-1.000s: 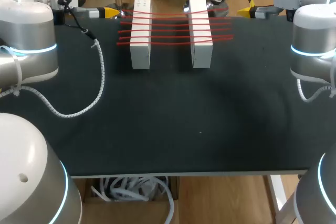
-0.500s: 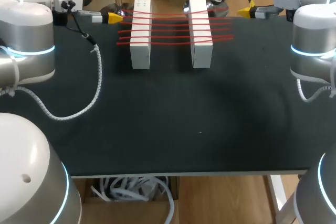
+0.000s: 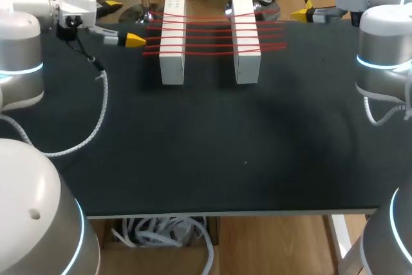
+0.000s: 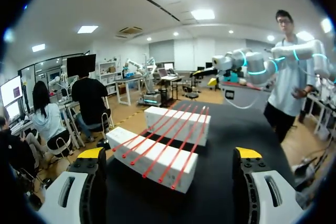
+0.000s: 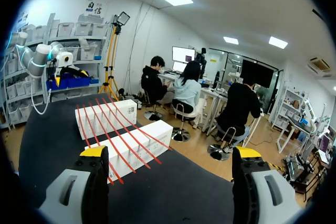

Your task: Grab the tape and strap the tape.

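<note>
Two long white blocks (image 3: 172, 43) (image 3: 246, 40) lie side by side at the back of the black table (image 3: 244, 152). Several red tape strands (image 3: 209, 33) stretch across both. My left gripper (image 3: 123, 24) hangs open just left of the left block, its tips pointing at the strands' ends. Its own view has the near block (image 4: 181, 174), the far block (image 4: 178, 121) and the red strands (image 4: 163, 145) ahead of the open left gripper (image 4: 169, 156). My right gripper (image 3: 301, 13) sits open at the back right, apart from the blocks; the strands (image 5: 113, 142) lie ahead of it (image 5: 170, 153).
A white coiled cable (image 3: 96, 117) from my left arm loops over the table's left part. My right arm's grey body (image 3: 383, 49) stands at the right edge. The blocks take up only the back middle of the table.
My left gripper has swung from the table's back left edge forward, closer to the left block's tape ends. The right arm and the blocks have not moved.
</note>
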Robot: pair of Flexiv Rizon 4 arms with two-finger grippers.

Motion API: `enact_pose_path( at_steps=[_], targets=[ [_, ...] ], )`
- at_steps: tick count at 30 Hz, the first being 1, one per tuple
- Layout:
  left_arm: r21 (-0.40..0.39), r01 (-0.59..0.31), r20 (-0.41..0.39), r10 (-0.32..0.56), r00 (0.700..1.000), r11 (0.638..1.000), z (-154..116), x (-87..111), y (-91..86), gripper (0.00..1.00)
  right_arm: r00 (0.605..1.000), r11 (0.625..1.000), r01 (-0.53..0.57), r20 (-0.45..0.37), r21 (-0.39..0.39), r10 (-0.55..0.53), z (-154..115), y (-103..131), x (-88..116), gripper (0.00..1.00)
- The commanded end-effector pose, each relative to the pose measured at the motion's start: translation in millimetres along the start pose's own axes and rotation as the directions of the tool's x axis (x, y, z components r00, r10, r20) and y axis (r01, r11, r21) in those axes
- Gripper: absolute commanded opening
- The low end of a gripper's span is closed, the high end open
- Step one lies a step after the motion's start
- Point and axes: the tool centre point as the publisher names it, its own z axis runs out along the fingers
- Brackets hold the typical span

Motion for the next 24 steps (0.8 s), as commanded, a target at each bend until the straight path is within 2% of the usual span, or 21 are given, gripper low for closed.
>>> enact_pose_path(
  at_steps=[1,6,9,12,15,20,24],
  targets=[
    [-0.002,0.001,0.002,-0.001,1.0,1.0,-1,0.7,-0.8,1.0,1.0,1.0,0.0,0.0,0.0,0.0,0,0,0,1.0],
    [-0.002,0.001,0.002,-0.001,1.0,1.0,-1,0.7,-0.8,1.0,1.0,1.0,0.0,0.0,0.0,0.0,0,0,0,1.0],
    [0.007,-0.136,-0.043,0.136,0.99,0.991,5,-5.1,1.1,1.0,1.0,1.0,0.0,0.0,0.0,0.0,0,0,0,1.0],
    [0.013,-0.203,-0.074,0.203,0.976,0.979,10,-4.8,1.4,1.0,1.0,1.0,0.0,0.0,0.0,0.0,0,0,0,1.0],
    [0.028,-0.24,-0.143,0.241,0.96,0.97,14,-4.3,3.2,1.0,1.0,1.0,0.0,0.0,0.0,0.0,0,0,0,1.0],
    [0.094,-0.248,-0.253,0.264,0.931,0.964,27,-3.2,9.9,1.0,1.0,1.0,0.0,0.0,0.0,0.0,0,0,0,1.0],
    [0.125,-0.274,-0.263,0.299,0.917,0.953,36,2.1,14.7,1.0,1.0,1.0,0.0,0.0,0.0,0.0,0,0,0,1.0]
  ],
)
